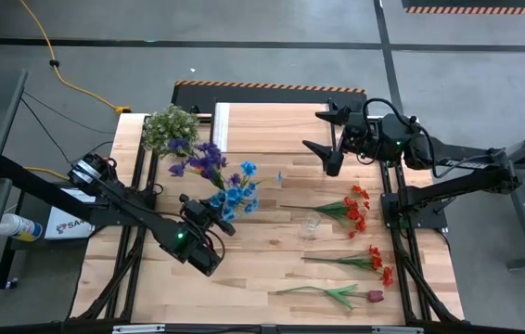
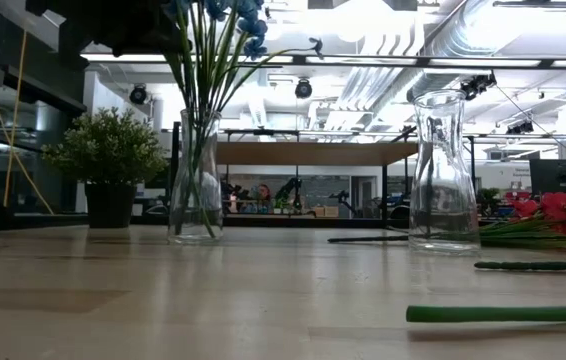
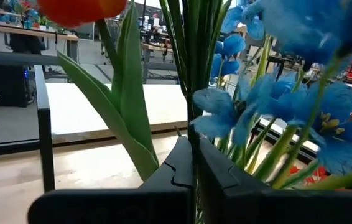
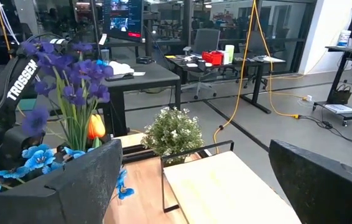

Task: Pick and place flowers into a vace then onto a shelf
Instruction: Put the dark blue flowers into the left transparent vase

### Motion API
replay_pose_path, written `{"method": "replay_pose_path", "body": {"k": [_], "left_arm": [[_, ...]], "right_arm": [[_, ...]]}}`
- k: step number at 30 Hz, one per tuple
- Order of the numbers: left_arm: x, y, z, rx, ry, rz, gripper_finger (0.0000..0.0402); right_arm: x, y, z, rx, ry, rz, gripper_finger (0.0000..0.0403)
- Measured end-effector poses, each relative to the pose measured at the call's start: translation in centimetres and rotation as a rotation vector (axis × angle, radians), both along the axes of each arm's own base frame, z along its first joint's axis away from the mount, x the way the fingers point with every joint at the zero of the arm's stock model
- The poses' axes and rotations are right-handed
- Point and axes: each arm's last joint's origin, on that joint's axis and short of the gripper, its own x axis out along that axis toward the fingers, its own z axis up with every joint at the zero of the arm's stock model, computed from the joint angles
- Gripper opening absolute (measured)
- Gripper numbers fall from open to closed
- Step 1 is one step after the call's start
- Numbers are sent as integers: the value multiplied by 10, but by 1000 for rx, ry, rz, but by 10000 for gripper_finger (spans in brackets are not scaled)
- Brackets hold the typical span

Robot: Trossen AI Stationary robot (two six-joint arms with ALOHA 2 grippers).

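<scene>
High view: the blue flowers (image 1: 237, 197) stand bunched with purple blooms (image 1: 203, 160) in a clear vase (image 2: 196, 180), directly under and in front of the left gripper (image 1: 209, 219); that pincer is pinched tight on a green stem (image 3: 193, 81) of the bunch, its dark fingers (image 3: 182, 171) meeting around it in the left wrist view, with an orange bloom (image 3: 79, 9) just above and to one side; red flowers (image 1: 353, 209) lie flat on the table (image 1: 272, 269), well apart from the left gripper toward the right arm's side, with a second red stem (image 1: 369, 260) and a dark tulip (image 1: 351, 295) nearer the table's front edge; an empty glass vase (image 2: 444, 172) stands between the held bunch and the red flowers; the shelf (image 1: 272, 125) sits at the table's far edge, beyond the bunch; a bushy pale-green plant (image 1: 170, 125) stands beside the shelf's end; the right gripper (image 1: 327, 139) hangs over the shelf's other end, its fingers spread wide and holding nothing.
</scene>
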Motion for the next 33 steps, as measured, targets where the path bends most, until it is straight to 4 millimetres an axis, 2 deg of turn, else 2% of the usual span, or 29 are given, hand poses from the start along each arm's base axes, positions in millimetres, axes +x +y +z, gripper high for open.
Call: {"method": "replay_pose_path", "body": {"k": [9, 19, 27, 33], "left_arm": [[7, -3, -18, -10, -10, 6, 35], [7, -3, -19, -12, -17, 6, 37], [8, -3, -19, -29, -13, 4, 138], [8, -4, -20, -51, 1, 2, 172]], "right_arm": [[0, 0, 0, -1, 1, 0, 394], [0, 0, 0, -3, 1, 0, 394], [0, 0, 0, -1, 1, 0, 394], [0, 0, 0, 0, 0, 5, 394]]}}
